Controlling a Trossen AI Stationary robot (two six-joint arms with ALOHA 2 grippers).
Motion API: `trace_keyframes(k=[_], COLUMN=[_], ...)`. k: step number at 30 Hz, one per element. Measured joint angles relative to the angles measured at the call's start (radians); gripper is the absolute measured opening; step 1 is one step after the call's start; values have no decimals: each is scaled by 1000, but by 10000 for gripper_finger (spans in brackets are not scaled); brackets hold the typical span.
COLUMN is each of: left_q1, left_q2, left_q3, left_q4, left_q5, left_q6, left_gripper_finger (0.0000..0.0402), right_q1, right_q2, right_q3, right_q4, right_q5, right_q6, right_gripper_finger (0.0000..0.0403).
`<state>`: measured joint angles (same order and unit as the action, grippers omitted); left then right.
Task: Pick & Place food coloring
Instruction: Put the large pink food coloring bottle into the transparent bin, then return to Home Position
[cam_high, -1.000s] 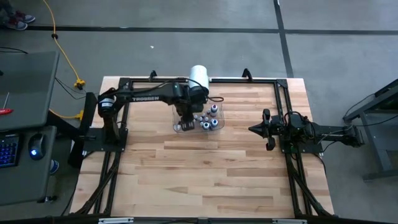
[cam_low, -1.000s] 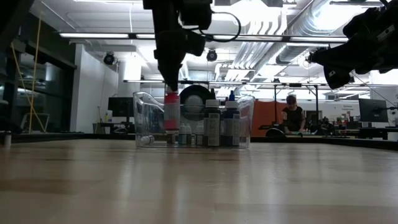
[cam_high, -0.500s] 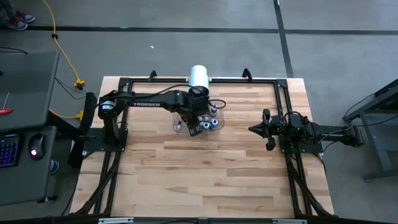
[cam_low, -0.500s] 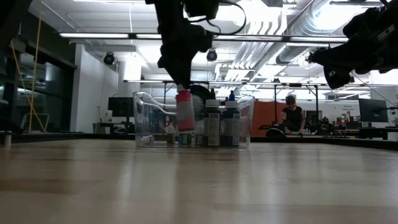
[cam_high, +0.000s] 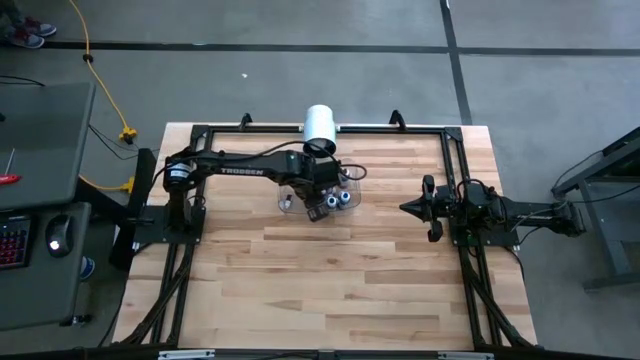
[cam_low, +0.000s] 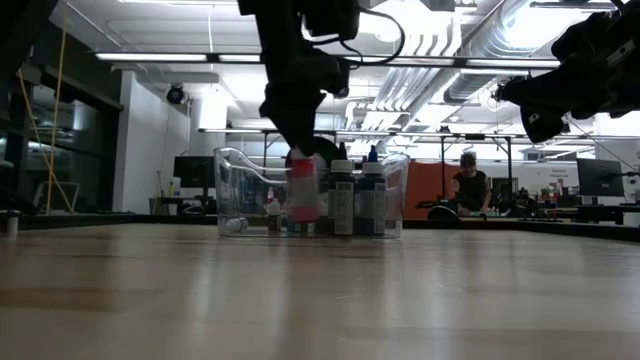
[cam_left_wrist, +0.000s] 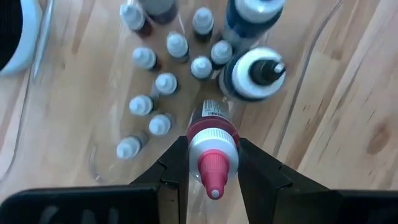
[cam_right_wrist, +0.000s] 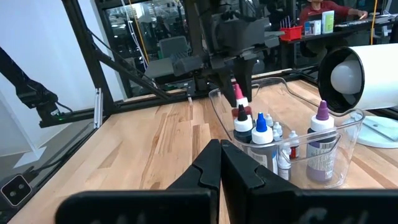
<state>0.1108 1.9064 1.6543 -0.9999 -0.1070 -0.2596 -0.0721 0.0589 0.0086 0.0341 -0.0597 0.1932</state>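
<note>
Left gripper (cam_left_wrist: 213, 163) clamped on pink-capped food coloring bottle (cam_left_wrist: 212, 143), over clear tray (cam_left_wrist: 311, 62) edge. Right gripper (cam_right_wrist: 220, 163) closed, empty, well apart from tray.

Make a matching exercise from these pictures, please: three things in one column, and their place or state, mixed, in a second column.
Things:
1. pink-capped bottle
2. right gripper
3. white cylinder

States:
a. lies on its side at the table's far edge
b. shut on nothing, away from the tray
c. held in the jaws of the left gripper over the clear tray

Pairs: 1-c, 2-b, 3-a
</note>
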Motion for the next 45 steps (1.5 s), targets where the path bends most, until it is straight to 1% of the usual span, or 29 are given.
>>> trace_keyframes(k=[7,9,16,18,22,25,28,32,38,45], left_q1=[0,0,0,0,0,0,0,0,0,0], left_q2=[12,11,8,8,10,10,11,10,11,-22], left_q3=[-8,-24,-45,-45,-48,-48,-48,-46,27,162], left_q4=[5,32,13,14,13,14,15,19,-3,4], left_q5=[11,11,26,26,22,21,18,18,21,44], left_q6=[0,-2,-7,-8,-7,-2,2,3,39,49], left_gripper_finger=[90,90,92,113,179,212,229,237,238,238], right_q1=[0,0,0,0,0,0,0,0,0,0], right_q2=[0,0,0,0,0,0,0,0,0,1], right_q3=[0,0,0,0,0,0,0,0,0,0], right_q4=[0,0,0,0,0,0,0,0,0,0], right_q5=[0,0,0,0,0,0,0,0,0,0], right_q6=[0,0,0,0,0,0,0,0,0,0], right_gripper_finger=[0,0,0,0,0,0,0,0,0,0])
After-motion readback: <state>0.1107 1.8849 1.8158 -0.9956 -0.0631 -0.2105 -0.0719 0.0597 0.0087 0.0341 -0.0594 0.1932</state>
